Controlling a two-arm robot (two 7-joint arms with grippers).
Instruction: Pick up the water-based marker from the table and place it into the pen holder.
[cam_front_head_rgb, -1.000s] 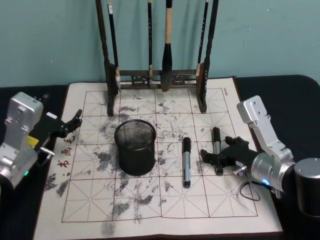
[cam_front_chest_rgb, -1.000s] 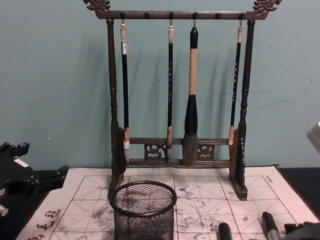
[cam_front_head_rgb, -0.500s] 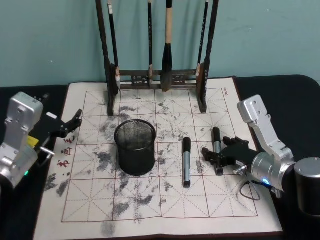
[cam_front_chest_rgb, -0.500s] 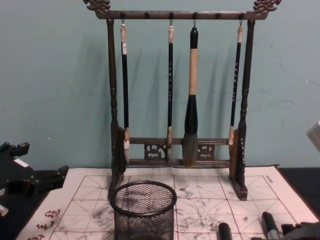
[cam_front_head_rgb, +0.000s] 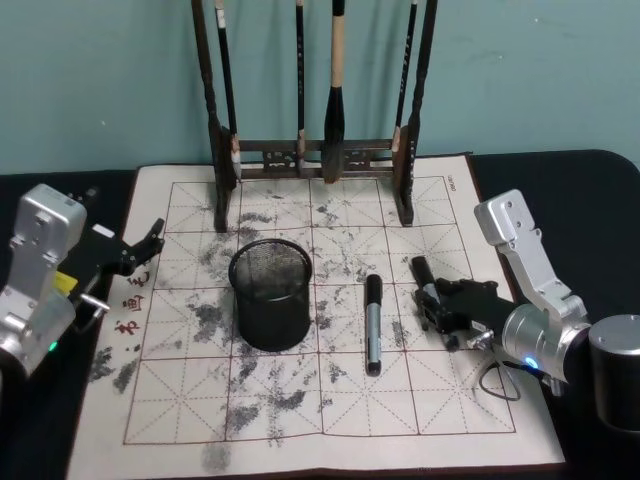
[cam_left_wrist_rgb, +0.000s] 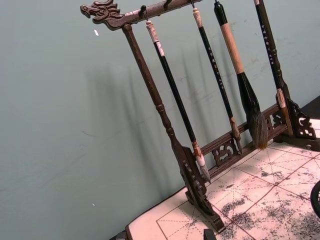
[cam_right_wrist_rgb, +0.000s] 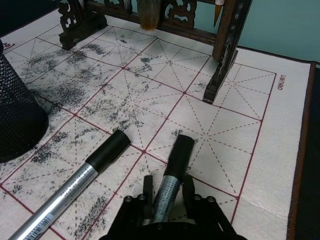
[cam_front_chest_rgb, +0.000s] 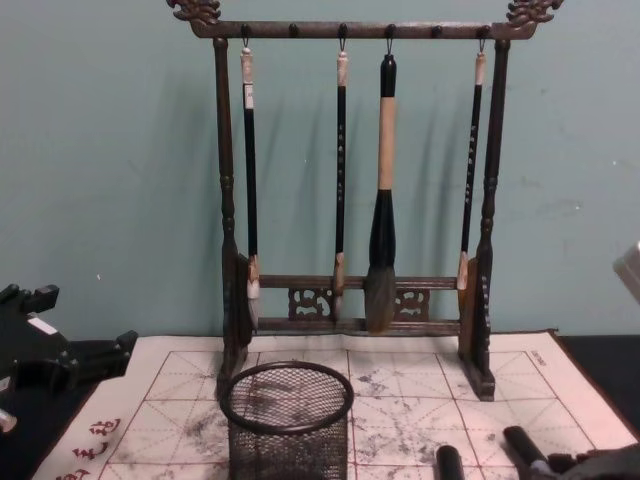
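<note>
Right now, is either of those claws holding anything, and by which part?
Yes: the right gripper grips the right-hand marker on its silver barrel, just behind the black cap. The left gripper holds nothing, at the mat's left edge.

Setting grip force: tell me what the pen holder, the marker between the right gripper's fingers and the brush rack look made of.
Pen holder: black wire mesh, probably painted metal; see-through weave. Marker in the right gripper: shiny silver barrel, metal or coated plastic; matte black cap. Brush rack: dark carved wood, apparently, slightly glossy.
</note>
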